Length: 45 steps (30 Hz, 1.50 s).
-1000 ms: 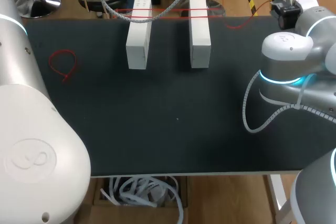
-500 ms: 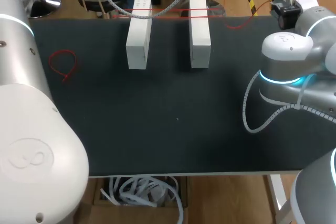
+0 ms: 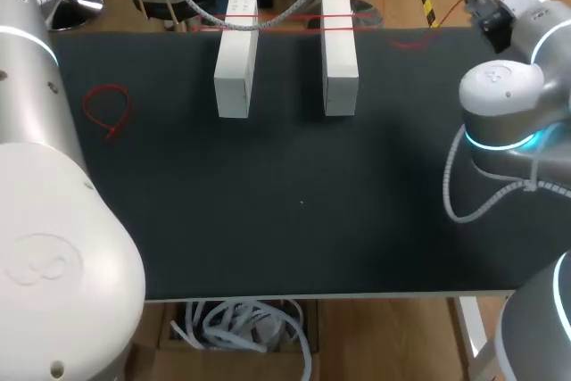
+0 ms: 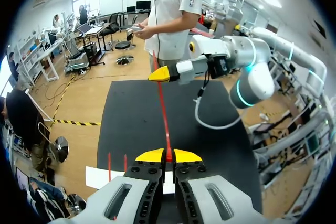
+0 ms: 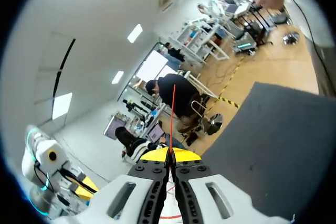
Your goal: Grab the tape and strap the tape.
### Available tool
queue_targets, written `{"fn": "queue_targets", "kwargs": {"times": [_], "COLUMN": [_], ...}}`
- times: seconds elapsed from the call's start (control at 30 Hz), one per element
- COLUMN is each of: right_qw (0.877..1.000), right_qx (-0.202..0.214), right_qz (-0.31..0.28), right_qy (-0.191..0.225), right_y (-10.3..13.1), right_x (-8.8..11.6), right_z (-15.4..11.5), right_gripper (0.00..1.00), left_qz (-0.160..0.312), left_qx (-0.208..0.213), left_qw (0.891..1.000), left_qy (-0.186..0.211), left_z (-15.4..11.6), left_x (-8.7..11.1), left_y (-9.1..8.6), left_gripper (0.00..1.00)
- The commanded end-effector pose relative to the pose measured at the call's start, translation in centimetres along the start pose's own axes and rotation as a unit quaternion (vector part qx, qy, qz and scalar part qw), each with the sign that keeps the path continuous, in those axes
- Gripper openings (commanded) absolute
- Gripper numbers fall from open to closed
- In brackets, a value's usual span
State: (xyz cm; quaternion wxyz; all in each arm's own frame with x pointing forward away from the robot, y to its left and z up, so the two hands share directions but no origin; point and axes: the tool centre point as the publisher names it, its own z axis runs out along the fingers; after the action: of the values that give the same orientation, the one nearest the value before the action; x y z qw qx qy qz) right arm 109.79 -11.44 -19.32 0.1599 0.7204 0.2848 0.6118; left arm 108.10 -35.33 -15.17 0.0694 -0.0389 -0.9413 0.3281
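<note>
Right now left gripper [image 4: 168, 156] is pinched on one end of the red tape [image 4: 164, 114], right gripper [image 5: 170, 155] clamps the other end, strand slack between them along the far edge of the black table [image 3: 294, 220] to the right of two white blocks [image 3: 235, 69], a loose red loop [image 3: 107, 109] lying near the left edge.

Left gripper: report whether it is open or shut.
The left gripper is shut on the red tape: in the left wrist view both yellow tips press together with the tape pinched between them.

Thin red tape [image 3: 285, 28] stretched straight across far ends of two white blocks [image 3: 235, 69].
</note>
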Motion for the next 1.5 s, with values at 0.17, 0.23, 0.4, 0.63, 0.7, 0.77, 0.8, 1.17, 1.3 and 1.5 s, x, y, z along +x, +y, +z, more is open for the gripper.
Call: {"fn": "queue_targets", "kwargs": {"times": [0.17,0.23,0.4,0.63,0.7,0.77,0.8,1.17,1.3,1.5], "right_qw": [0.963,0.950,0.920,0.857,0.841,0.821,0.815,0.714,0.673,0.611], "right_qx": [0.066,0.075,0.094,0.122,0.130,0.139,0.140,0.154,0.155,0.159], "right_qz": [-0.262,-0.304,-0.382,-0.499,-0.525,-0.552,-0.560,-0.680,-0.721,-0.774], "right_qy": [0.002,0.005,0.010,0.027,0.030,0.038,0.042,0.064,0.058,0.048], "right_y": [1.0,1.2,1.7,2.3,2.3,2.3,2.3,1.6,1.7,2.1], "right_x": [0.1,0.0,0.0,0.6,0.8,1.0,1.1,1.9,2.0,1.9], "right_z": [-1.0,-1.0,-1.0,-0.8,-0.8,-0.7,-0.7,-1.1,-1.2,-1.1], "right_gripper": [0.00,0.00,0.00,0.00,0.00,0.00,0.00,0.00,0.00,0.00], "left_qz": [0.000,0.000,0.000,0.000,0.000,0.000,0.000,0.000,0.000,0.000], "left_qx": [-0.002,-0.002,-0.002,-0.002,-0.002,-0.002,-0.002,-0.002,-0.002,-0.002], "left_qw": [1.000,1.000,1.000,1.000,1.000,1.000,1.000,1.000,1.000,1.000], "left_qy": [0.001,0.001,0.001,0.001,0.001,0.001,0.001,0.001,0.001,0.001], "left_z": [0.0,0.0,0.0,0.0,0.0,0.0,0.0,0.0,0.0,0.0], "left_x": [0.0,0.0,0.0,0.0,0.0,0.0,0.0,0.0,0.0,0.0], "left_y": [-0.1,-0.1,-0.1,-0.1,-0.1,-0.1,-0.1,-0.1,-0.1,-0.1], "left_gripper": [0.00,0.00,0.00,0.00,0.00,0.00,0.00,0.00,0.00,0.00]}}
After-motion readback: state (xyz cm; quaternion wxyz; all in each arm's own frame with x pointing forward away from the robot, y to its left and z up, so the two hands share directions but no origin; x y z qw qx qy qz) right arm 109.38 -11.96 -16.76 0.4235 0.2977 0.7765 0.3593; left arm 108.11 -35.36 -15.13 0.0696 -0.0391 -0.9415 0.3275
